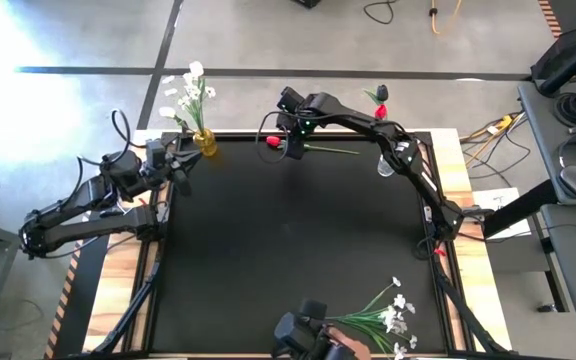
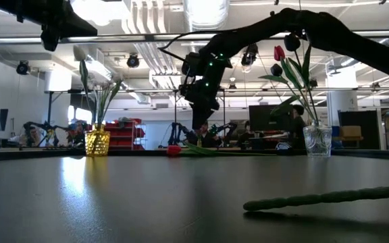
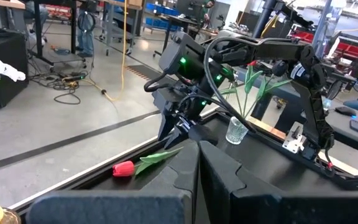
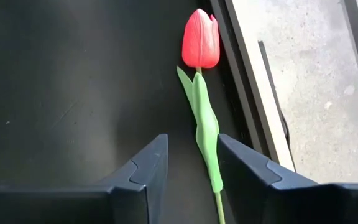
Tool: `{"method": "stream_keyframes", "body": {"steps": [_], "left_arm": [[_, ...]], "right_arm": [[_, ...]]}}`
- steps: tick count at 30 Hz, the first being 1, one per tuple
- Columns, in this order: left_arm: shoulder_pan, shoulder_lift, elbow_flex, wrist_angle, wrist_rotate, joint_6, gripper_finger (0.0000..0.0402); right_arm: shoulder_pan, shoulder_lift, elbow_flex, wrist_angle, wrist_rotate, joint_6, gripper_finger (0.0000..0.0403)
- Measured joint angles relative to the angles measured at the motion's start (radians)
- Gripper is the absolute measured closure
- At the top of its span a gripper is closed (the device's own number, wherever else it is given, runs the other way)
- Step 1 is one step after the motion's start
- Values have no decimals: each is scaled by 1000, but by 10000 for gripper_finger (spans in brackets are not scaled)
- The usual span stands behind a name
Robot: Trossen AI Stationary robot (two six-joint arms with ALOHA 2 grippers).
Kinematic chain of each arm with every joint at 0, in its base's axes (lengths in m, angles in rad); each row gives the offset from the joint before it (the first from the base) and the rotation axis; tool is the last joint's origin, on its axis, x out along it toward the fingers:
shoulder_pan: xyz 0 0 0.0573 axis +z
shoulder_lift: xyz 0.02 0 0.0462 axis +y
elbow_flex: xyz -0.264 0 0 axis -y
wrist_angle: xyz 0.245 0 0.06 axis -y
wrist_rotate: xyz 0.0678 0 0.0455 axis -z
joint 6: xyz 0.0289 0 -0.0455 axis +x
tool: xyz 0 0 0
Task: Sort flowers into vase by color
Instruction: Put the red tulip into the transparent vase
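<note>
A red tulip (image 4: 201, 38) lies flat on the black table near its far edge, head toward the left, also in the high view (image 1: 272, 142). My right gripper (image 4: 192, 146) hovers open just above it, one finger on either side of its leaf and stem, touching nothing. My left gripper (image 3: 197, 180) is shut and empty at the far left, beside a yellow vase (image 1: 205, 143) of white flowers (image 1: 188, 92). A clear glass vase (image 1: 385, 165) at the far right holds red and dark tulips (image 1: 379, 100).
A spray of small white blossoms (image 1: 388, 315) lies on the table at the near right; its green stem (image 2: 329, 198) crosses the low view's foreground. A dark camera mount (image 1: 303, 335) stands at the near edge. The wide middle of the black mat (image 1: 288, 230) is bare.
</note>
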Motion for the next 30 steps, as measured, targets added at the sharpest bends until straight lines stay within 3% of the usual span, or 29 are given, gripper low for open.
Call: {"method": "stream_keyframes", "body": {"steps": [17,26,30], "left_arm": [[0,20,0,0,0,0,402],[0,23,0,0,0,0,402],[0,23,0,0,0,0,402]], "right_arm": [[20,-63,55,-72,10,122,262],[43,-117,55,-13,16,126,266],[42,-106,55,26,-32,128,266]]}}
